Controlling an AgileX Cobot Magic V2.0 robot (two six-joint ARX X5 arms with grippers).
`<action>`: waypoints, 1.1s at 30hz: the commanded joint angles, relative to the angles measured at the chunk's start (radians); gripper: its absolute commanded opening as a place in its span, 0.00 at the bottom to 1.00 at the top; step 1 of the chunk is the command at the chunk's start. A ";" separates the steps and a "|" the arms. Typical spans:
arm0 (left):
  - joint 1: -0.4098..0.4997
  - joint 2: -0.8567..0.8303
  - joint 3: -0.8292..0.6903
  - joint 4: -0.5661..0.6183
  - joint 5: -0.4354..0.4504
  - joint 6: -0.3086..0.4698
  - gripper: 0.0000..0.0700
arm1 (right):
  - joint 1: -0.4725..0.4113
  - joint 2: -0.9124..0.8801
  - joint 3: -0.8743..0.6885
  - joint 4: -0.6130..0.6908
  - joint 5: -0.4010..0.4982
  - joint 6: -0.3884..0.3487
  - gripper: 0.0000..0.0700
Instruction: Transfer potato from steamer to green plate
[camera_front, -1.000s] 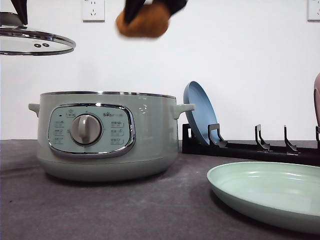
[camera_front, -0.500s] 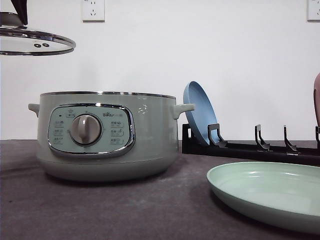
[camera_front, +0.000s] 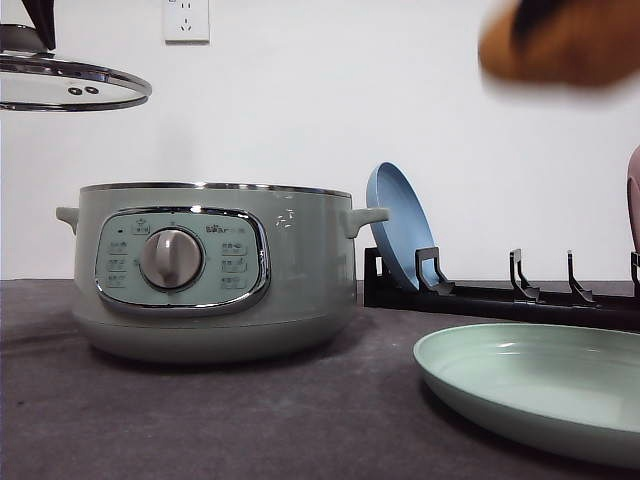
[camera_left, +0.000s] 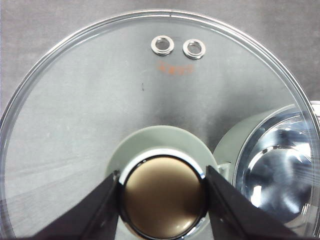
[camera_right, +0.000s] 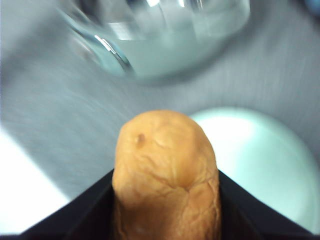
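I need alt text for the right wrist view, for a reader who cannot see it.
The right gripper holds an orange-brown potato between its dark fingers. Below it lie the pale green plate and grey table; the steamer appears blurred beyond.

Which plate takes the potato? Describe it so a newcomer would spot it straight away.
Start at the big sage-green steamer on the dark table. To its right, nearer the camera, the green plate lies flat. Unlike the blue plate standing on edge in the black rack behind, it is pale mint.

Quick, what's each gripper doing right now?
Left gripper: shut on the lid knob, lid held up.
Right gripper: shut on the potato.
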 joint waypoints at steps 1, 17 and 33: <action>0.002 -0.004 0.044 -0.006 0.003 -0.002 0.00 | -0.001 0.015 -0.067 0.051 0.005 0.080 0.33; 0.002 -0.004 0.044 0.000 0.003 -0.002 0.00 | -0.108 0.155 -0.371 0.415 0.051 0.148 0.33; 0.002 -0.004 0.044 0.000 0.004 -0.005 0.00 | -0.118 0.280 -0.371 0.491 0.049 0.129 0.34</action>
